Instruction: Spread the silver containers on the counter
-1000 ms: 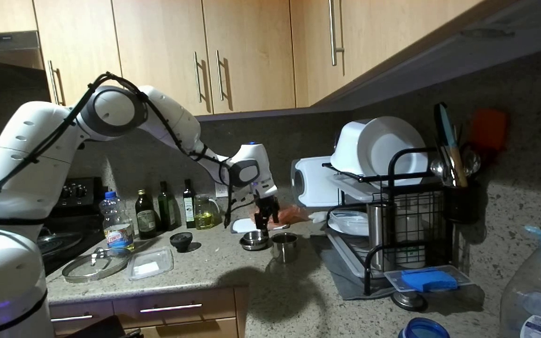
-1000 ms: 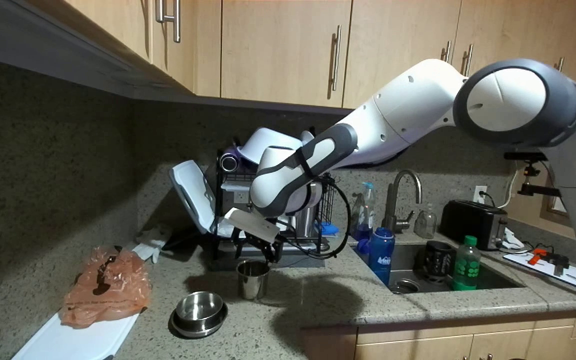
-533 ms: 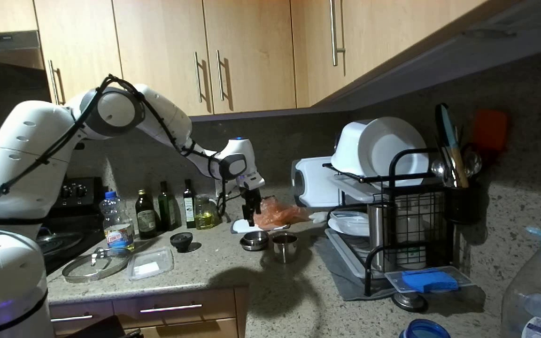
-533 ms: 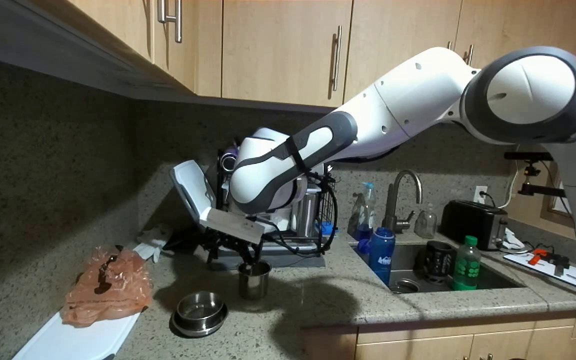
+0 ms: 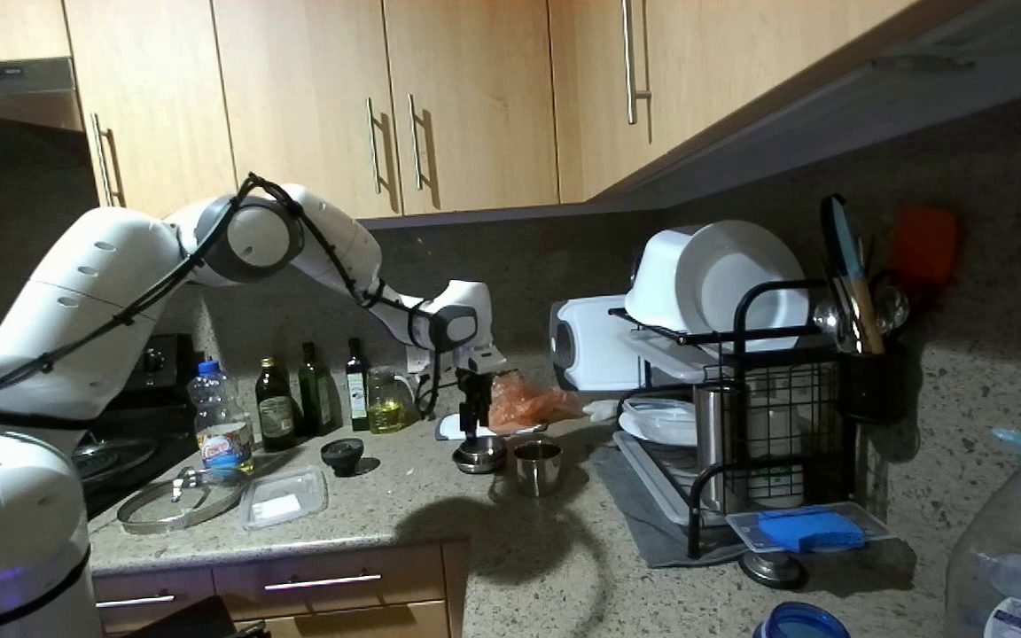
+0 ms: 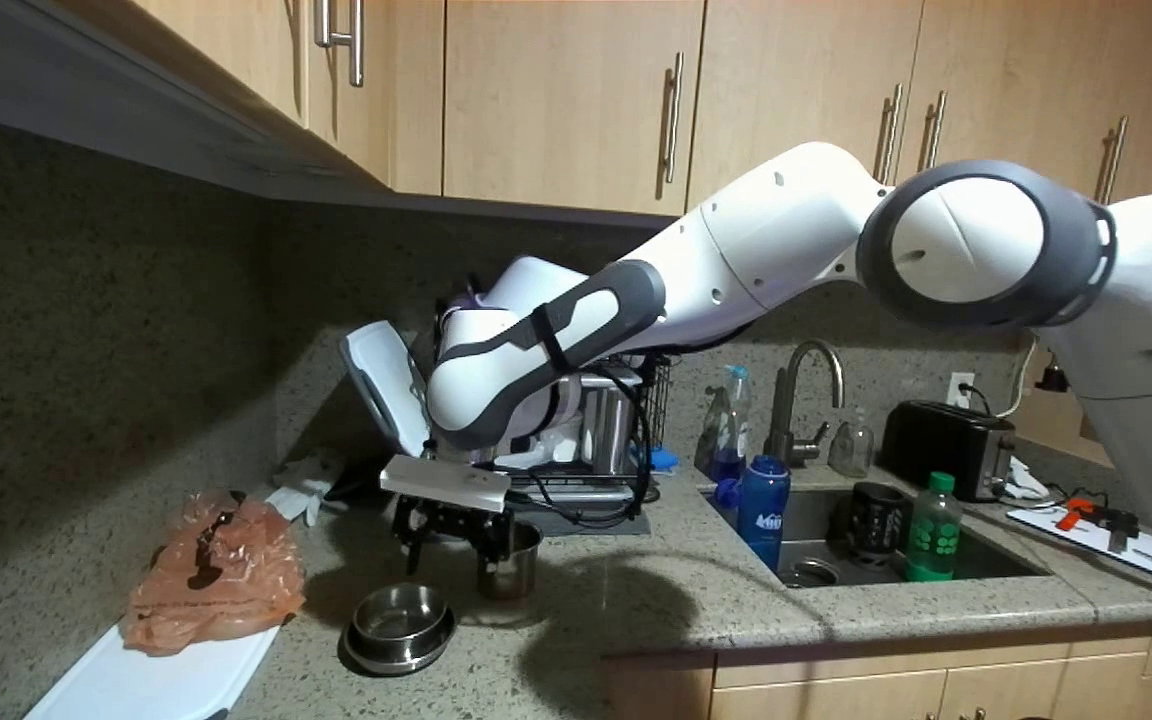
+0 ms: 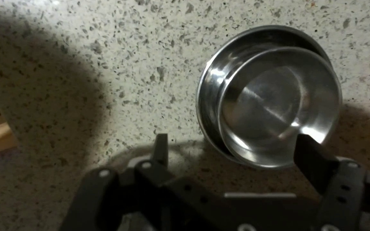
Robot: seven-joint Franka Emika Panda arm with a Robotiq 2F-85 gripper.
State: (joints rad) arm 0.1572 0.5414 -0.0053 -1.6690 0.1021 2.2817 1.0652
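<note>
A small steel bowl [image 6: 399, 612] sits inside a wider, shallow steel bowl [image 6: 394, 664] on the speckled counter [image 6: 496, 670]. The wrist view shows the inner bowl [image 7: 268, 102] off-centre in the wider bowl [image 7: 209, 93]. A taller steel cup [image 6: 521, 578] stands upright beside them; it also shows in an exterior view [image 5: 539, 470]. My gripper [image 7: 232, 137] is open and empty, low over the near edge of the nested bowls. One finger overlaps the inner bowl's rim, the other is over bare counter. In an exterior view my gripper [image 6: 456, 552] partly covers the cup.
A dish rack [image 5: 741, 399] stands near the cup. An orange bag [image 6: 216, 580] lies on a white board [image 6: 156, 680]. A small black bowl [image 5: 342, 455], a plastic container [image 5: 284, 496], a glass lid [image 5: 178, 505] and several bottles [image 5: 276, 408] stand farther along the counter.
My gripper first moved away from the tall cup toward the nested bowls, then came down close over them. The bowls and the cup have not moved.
</note>
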